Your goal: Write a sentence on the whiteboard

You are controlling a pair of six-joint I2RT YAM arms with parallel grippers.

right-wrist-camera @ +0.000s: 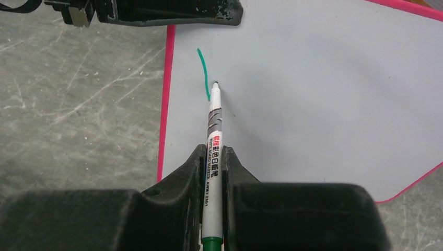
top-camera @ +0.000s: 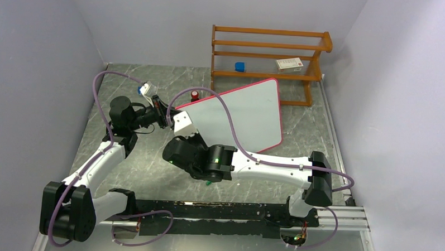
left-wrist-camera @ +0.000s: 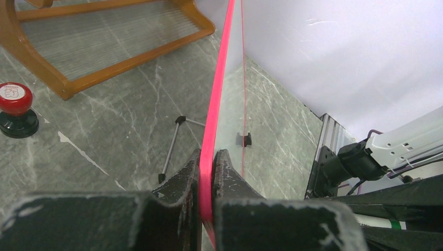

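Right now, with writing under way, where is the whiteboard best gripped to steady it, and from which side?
Its thin pink-framed left edge, approached edge-on from the left. The whiteboard is a thin panel propped at a tilt, so jaws fit over front and back there, clear of the marker. The left pincer is clamped just so.

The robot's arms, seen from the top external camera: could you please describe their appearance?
The left arm and right arm have white shells, bulky black joints and a looping purple cable each. The left hand and right hand have scuffed black fingers.
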